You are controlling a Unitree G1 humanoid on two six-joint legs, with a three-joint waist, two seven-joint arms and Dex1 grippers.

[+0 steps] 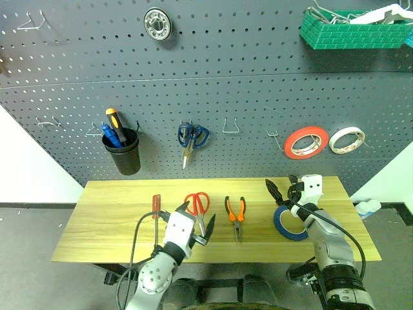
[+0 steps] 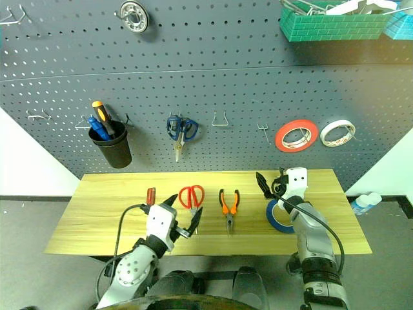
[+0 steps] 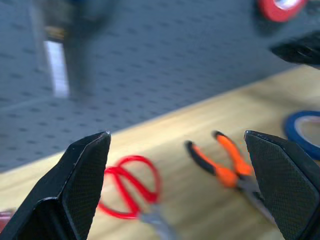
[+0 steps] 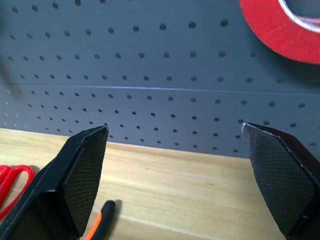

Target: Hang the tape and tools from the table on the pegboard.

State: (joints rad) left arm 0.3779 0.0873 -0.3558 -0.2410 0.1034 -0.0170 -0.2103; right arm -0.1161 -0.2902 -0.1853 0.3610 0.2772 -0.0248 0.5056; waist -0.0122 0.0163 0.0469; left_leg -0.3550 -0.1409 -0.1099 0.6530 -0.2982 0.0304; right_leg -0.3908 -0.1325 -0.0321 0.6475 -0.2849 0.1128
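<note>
On the light wood table (image 1: 110, 223) lie, from left to right, a small red-handled screwdriver (image 1: 155, 205), red-handled scissors (image 1: 198, 204), orange-and-black pliers (image 1: 235, 214) and the dark blue tape (image 1: 279, 225). My left gripper (image 1: 195, 223) hovers open over the near edge, just in front of the scissors (image 3: 131, 187), with the pliers (image 3: 227, 167) to its right. My right gripper (image 1: 284, 188) stands open and empty above the tape's far side, facing the pegboard (image 1: 245, 84). My right wrist covers part of the tape.
On the pegboard hang a black cup of screwdrivers (image 1: 124, 154), blue-handled scissors (image 1: 191, 139), a red-orange roll (image 1: 306, 142), a white roll (image 1: 346, 139), a green basket (image 1: 355, 31) and a metal bearing (image 1: 157, 24). Bare hooks sit at the centre (image 1: 231, 126) and beside the red-orange roll (image 1: 274, 137).
</note>
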